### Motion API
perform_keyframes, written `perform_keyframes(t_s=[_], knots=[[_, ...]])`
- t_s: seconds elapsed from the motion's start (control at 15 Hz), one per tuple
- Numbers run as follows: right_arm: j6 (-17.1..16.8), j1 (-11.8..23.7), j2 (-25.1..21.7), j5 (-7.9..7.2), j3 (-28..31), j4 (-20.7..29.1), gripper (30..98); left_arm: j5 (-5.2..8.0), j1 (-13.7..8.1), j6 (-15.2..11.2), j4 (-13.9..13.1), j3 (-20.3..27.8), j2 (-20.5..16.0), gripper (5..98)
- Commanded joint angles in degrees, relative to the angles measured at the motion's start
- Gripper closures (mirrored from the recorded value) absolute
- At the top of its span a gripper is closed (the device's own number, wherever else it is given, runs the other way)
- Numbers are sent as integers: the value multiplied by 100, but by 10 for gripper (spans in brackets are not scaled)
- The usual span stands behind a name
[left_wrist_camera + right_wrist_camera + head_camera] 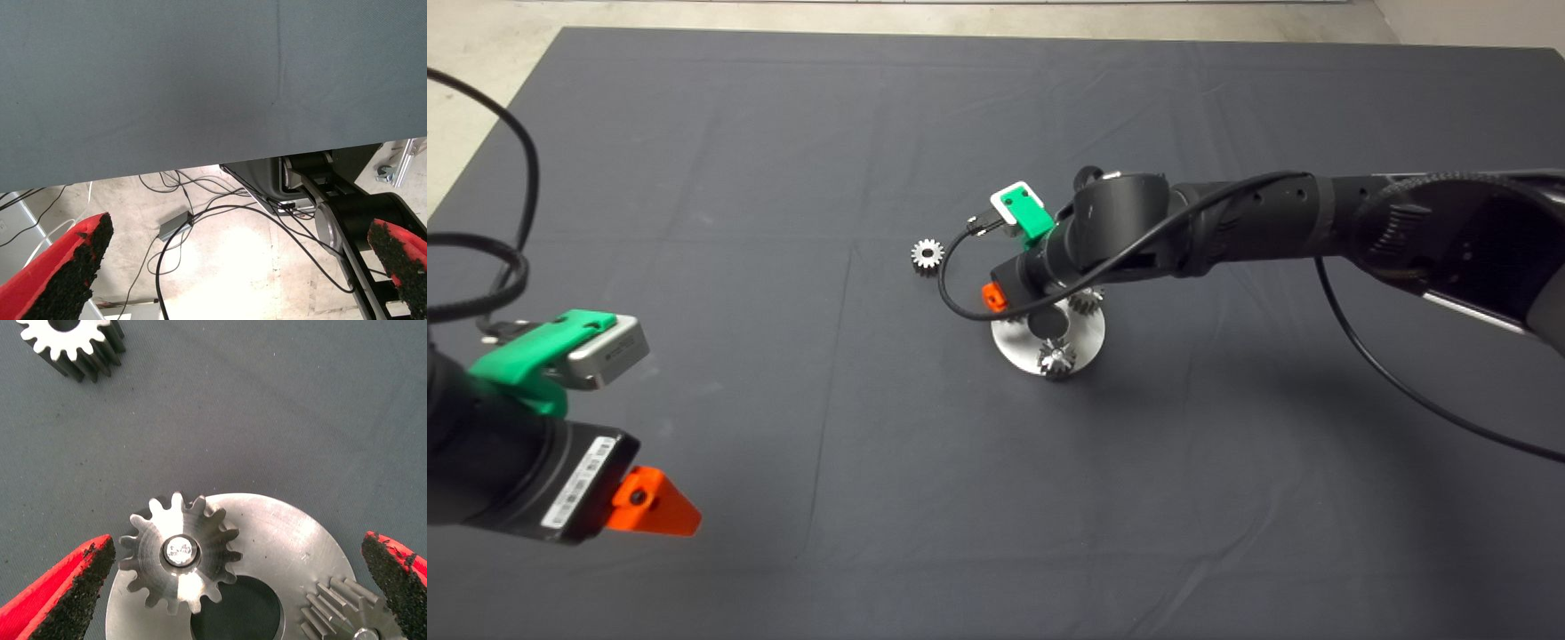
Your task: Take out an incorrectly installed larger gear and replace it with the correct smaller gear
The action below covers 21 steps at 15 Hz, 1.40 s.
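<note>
Right hand (233, 587) open over round plate (293, 540), fingers (73, 593) straddling larger gear (179, 553) on pin. Centre, descend, close on teeth, lift straight. Smaller gear (70, 343) waiting on surface (267, 407). Left hand (233, 267) open, parked.

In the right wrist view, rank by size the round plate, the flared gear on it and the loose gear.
1. the round plate
2. the larger gear
3. the smaller gear, though it is cropped and farther away, so this is unsure
</note>
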Motion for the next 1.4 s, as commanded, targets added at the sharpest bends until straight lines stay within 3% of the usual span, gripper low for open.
perform_keyframes(t_s=[0.0,0.2,0.6,1.33], knots=[[49,128,56,14,52,-177,308,134,-21,1,9,52,45,55],[67,110,56,41,79,-177,308,106,-22,1,9,52,45,55],[429,-86,56,49,123,-186,308,90,-21,1,9,61,45,55],[533,-268,65,67,68,-502,308,92,-21,1,16,61,36,55]])
